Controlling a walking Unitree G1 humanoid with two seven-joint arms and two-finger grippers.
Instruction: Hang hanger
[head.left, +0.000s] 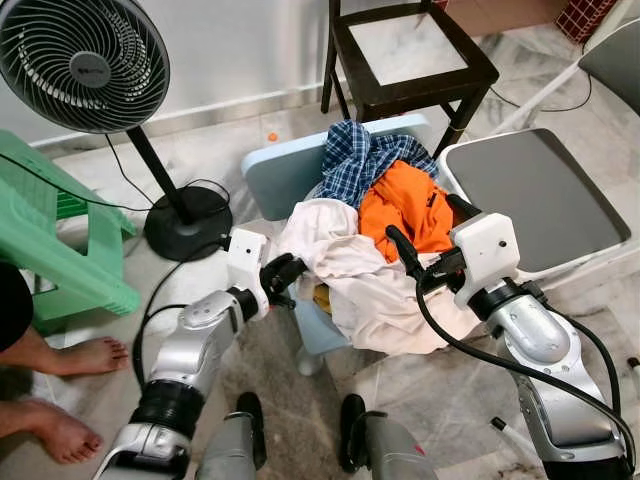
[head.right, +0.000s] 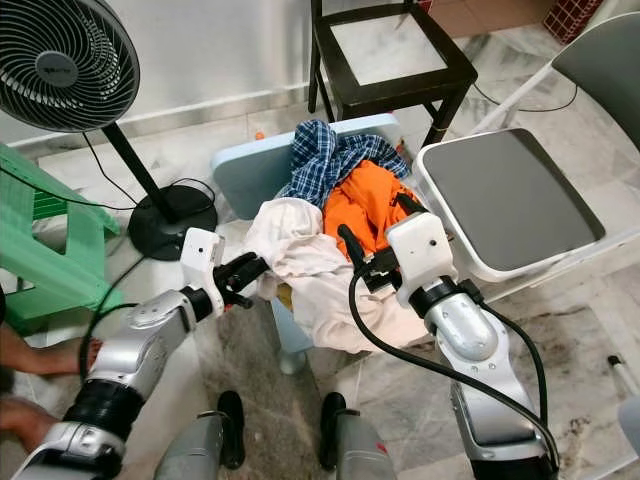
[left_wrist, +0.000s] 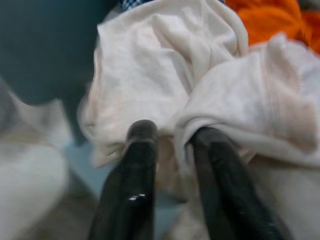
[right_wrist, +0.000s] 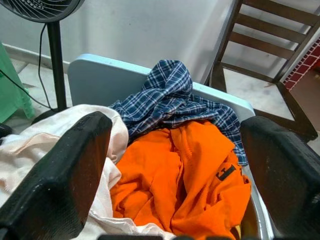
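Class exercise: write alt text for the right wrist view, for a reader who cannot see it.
Two wide-open black fingers of the right gripper frame a pile of clothes on a pale blue chair: an orange garment in the middle, a blue checked shirt behind it, a cream cloth beside it. A fan stand and dark wooden chair stand behind.

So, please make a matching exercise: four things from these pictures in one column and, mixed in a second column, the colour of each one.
Things:
1. fan
2. stool
3. jacket
4. shirt

Colours:
a. orange
b. blue and white checks
c. black
d. green

Right pairs: 1-c, 2-d, 3-a, 4-b.

The jacket and the shirt lie in the clothes pile on the light blue chair, together with a cream garment. The left gripper is closing on a fold of that cream garment; the right gripper is open above the pile.
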